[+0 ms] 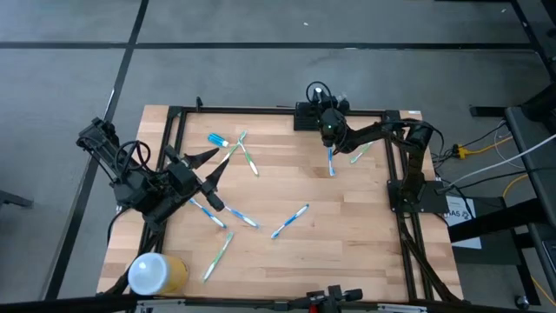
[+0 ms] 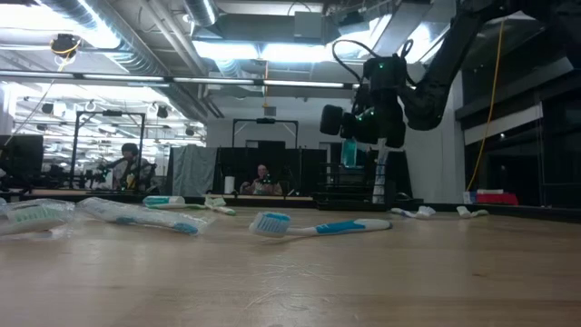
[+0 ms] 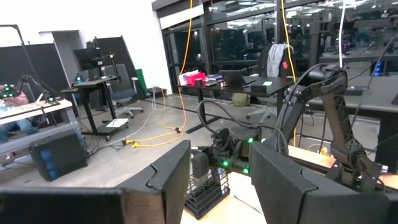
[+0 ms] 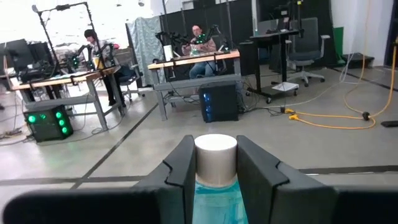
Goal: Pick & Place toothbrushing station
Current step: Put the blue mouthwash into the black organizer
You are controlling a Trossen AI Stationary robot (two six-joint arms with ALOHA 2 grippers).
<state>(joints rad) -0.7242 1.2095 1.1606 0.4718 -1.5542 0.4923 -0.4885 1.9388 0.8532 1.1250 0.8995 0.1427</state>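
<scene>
The black slotted rack [image 1: 310, 114] stands at the table's far edge; it also shows in the left wrist view [image 3: 206, 186] and the low view [image 2: 356, 193]. My right gripper [image 1: 330, 136] is just near of the rack, above the table, shut on a small teal bottle with a white cap [image 1: 331, 162]. My left gripper [image 1: 210, 168] is open and empty over the table's left part, with its fingers [image 3: 166, 177] pointing toward the rack. Several toothbrushes [image 1: 288, 221] lie flat on the wooden table [image 1: 347, 243]. My right gripper pinches the bottle by its white cap between its two fingers [image 4: 182, 168]. The fingers run about level and point toward the table's far side. The bottle [image 2: 349, 152] hangs below the fingers, about upright, clear of the table.
A yellow cylinder with a white top [image 1: 156, 272] lies at the near left corner. Loose toothbrushes lie at the far left [image 1: 246, 152], beside my left gripper [image 1: 208, 211], near the front [image 1: 218, 255] and at the right [image 1: 360, 153]. A black frame [image 1: 174, 130] borders the table. People sit at desks behind.
</scene>
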